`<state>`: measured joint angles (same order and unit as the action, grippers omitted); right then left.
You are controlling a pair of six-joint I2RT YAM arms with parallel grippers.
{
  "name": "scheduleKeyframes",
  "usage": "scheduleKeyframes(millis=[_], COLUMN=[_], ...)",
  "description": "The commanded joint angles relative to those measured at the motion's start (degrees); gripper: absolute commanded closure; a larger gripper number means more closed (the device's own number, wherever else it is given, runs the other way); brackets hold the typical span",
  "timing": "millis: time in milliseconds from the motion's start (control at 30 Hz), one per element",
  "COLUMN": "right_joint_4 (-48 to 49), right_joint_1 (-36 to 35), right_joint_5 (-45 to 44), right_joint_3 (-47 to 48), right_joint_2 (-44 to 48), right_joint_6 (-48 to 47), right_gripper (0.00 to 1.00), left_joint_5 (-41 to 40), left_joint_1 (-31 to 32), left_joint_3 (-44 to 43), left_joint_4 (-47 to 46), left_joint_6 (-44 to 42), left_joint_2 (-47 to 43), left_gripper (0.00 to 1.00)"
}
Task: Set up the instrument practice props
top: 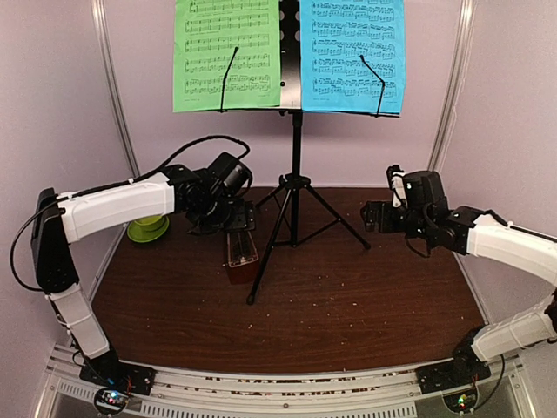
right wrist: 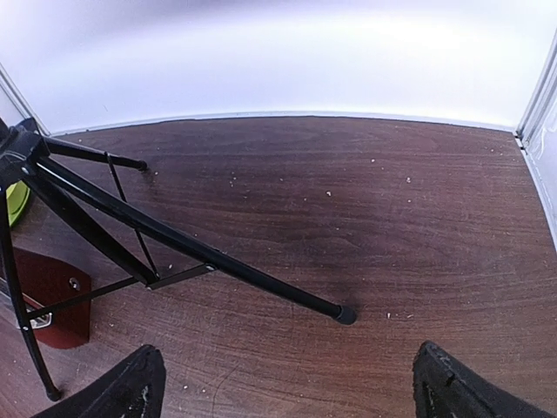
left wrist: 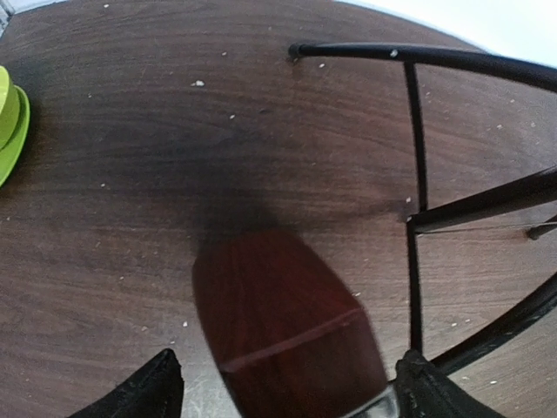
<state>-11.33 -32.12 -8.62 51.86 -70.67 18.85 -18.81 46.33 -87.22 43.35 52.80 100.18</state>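
Looking down, we see the reddish-brown pyramid metronome (left wrist: 287,322) standing between our left pincer's (left wrist: 294,374) wide-open jaws. Our right pincer (right wrist: 287,383) gapes empty near the black tripod stand (right wrist: 218,261).

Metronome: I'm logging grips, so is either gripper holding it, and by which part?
Nothing is held. The left gripper stands open astride the metronome; the right gripper is open and empty.

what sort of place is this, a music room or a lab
Probably a robot test booth: pale walls box in a brown table, a left arm and right arm are mounted on a rail at its near edge, and the music stand looks staged.
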Motion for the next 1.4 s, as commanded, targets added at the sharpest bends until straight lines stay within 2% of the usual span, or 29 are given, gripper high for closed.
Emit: scheduleKeyframes(millis=[0,400,600,833,1100,1233,1367], right_joint_4=[-1.65,0.92,0.92,0.74,0.86,0.87,0.36], right_joint_1=[-0.05,-0.05,-0.14,-0.14,-0.14,-0.14,-0.14], right_joint_5=[-1.54,6.33,7.26,7.98,8.87,9.32,9.22], right_joint_3=[-0.72,0.13,0.34,0.76,-1.09,-2.43,-3.43], right_joint_2=[1.66,1.39,1.66,1.60,3.10,3.91,4.87], right_joint_6=[1.80,3.78,4.02,3.48,3.82,4.09,4.18], right_gripper=[0.00,0.00,0.00,0.00,0.00,0.00,0.00], left_joint_5=[-3.08,-6.79,-9.63,-7.47,-3.82,-0.20,-0.48], left_joint_1=[-0.05,-0.50,-0.69,0.88,10.62,13.55,16.70], left_joint_3=[-0.92,2.49,3.50,4.61,-1.54,-2.94,-7.04], left_joint_4=[4.92,7.65,9.80,9.82,8.47,2.42,-1.17], left_joint_6=[4.13,3.79,0.71,-4.48,-14.20,-16.07,-20.20], left_joint_2=[0.74,-3.09,-9.33,-16.40,-19.10,-17.26,-12.23], left_gripper=[0.20,0.48,0.57,0.72,0.75,0.76,0.77])
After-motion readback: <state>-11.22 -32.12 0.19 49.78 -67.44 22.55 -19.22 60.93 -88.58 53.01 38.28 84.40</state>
